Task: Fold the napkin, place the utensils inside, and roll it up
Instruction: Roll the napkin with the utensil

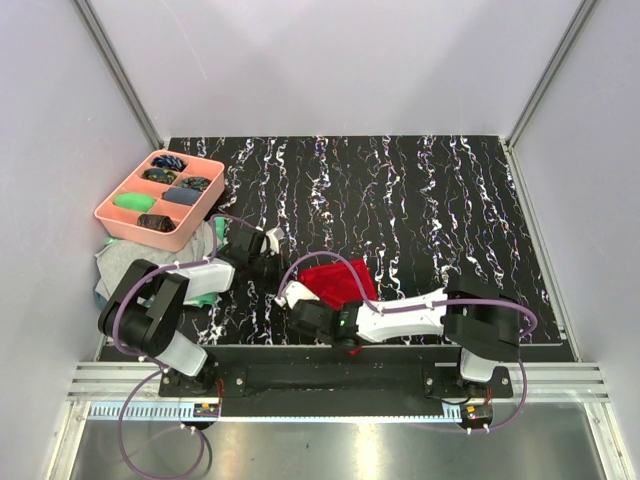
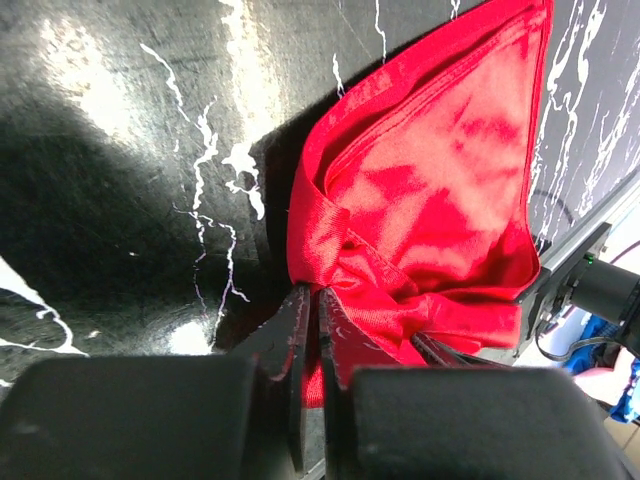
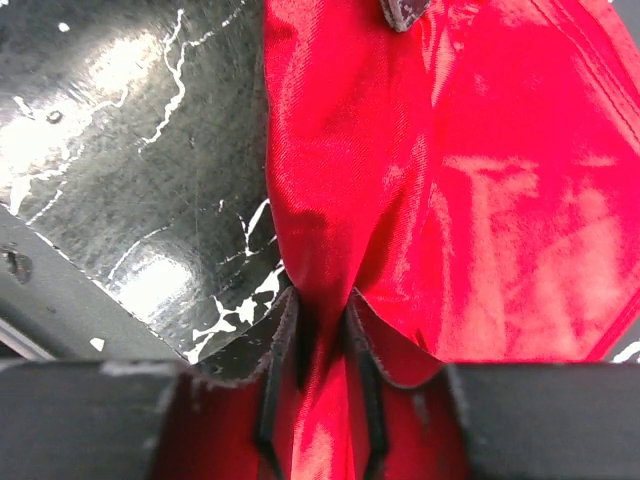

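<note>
The right pincer [image 3: 318,340] has its two fingers drawn close on a gathered fold of the napkin [image 3: 480,200], the red cloth running down between them, so it holds the cloth by its near edge. From that grip the napkin spreads away from the pincer in a wrinkled sheet, and a dark fingertip of the other arm touches its far side at the top of the right wrist view. The left pincer [image 2: 312,330] is all but closed; a bunched corner of the napkin [image 2: 420,200] lies right at its tips. I judge it pinched there, though the contact itself is hard to make out.

Seen from above, the napkin [image 1: 338,280] lies between the two pincers, close to the near edge of the surface [image 1: 420,190], crumpled, not flat.

As for progress, I judge the work to be at its opening step: the cloth is being taken up or spread for folding. No clean fold shows, no utensils lie on or in it, and nothing is rolled. Folding, loading and rolling all remain.

Counted: one red napkin; two pincers; no fork or gold utensil visible in any view. Beyond the left arm stands one pink tray [image 1: 115,215] with six compartments, and beside it one pile of other cloths [image 1: 115,265].
</note>
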You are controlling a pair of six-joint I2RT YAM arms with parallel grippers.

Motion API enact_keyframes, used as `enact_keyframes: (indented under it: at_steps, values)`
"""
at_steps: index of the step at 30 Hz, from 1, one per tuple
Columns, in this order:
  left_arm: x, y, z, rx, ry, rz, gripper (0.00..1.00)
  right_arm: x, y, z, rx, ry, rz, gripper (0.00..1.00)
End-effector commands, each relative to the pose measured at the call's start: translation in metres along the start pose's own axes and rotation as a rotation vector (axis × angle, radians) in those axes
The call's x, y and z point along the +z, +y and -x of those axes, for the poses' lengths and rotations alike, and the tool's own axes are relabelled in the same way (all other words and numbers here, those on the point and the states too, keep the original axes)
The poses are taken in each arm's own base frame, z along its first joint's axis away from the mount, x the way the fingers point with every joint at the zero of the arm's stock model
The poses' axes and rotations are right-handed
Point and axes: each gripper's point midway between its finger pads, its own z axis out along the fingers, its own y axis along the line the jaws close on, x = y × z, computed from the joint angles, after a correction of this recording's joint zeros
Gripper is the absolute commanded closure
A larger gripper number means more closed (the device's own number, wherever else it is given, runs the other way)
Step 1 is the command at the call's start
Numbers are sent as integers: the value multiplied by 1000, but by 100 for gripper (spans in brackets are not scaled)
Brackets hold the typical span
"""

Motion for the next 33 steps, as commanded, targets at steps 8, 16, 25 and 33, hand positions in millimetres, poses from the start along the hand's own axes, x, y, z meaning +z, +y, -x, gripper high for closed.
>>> enact_keyframes:
  at_steps: [8,16,25,33]
  values:
    - [-37,3,31,21,-183,47,41,-10,34,-23,176,69,468,79]
    - [-57,5,33,74,-320,60,29,-24,29,-5,268,49,686,82]
    - [-63,-4,20,127,-362,-39,28,-29,11,10,371,49,858,83]
    - [-56,-14,13,172,-365,-129,24,-23,-1,10,469,93,1021,86]
